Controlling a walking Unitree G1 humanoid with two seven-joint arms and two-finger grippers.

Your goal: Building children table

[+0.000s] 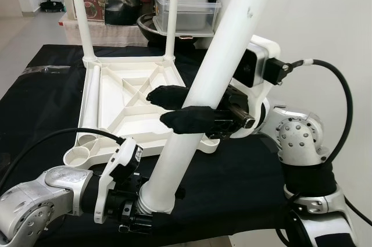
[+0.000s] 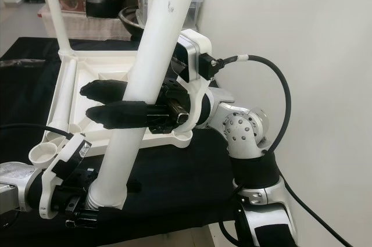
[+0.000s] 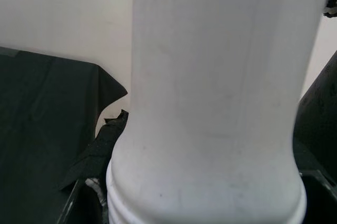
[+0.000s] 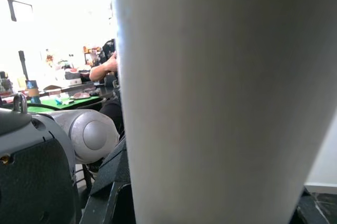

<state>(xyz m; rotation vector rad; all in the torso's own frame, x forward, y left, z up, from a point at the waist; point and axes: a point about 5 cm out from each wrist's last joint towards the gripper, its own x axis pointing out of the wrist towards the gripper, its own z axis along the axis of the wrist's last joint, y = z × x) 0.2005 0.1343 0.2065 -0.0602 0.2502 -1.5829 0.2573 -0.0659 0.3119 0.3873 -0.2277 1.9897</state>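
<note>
A white table top (image 1: 110, 96) lies upside down on the black cloth (image 1: 40, 84). Two white legs stand upright in its far corners, one on the left (image 1: 81, 14) and one on the right (image 1: 172, 14). A round open socket (image 1: 77, 156) shows at its near left corner. A third long white leg (image 1: 221, 55) slants up across the middle, held by both arms. My left gripper (image 1: 136, 215) is shut on its ribbed lower end (image 3: 210, 203). Higher up, my right gripper (image 1: 156, 108) clamps the shaft, its black fingers (image 2: 116, 114) on either side.
Behind the table stand a clear plastic box (image 1: 186, 11) with a green lid, a dark pot and a printed carton (image 1: 96, 0). A white wall (image 1: 325, 14) rises close on the right. Bare floor (image 1: 23, 32) lies to the far left.
</note>
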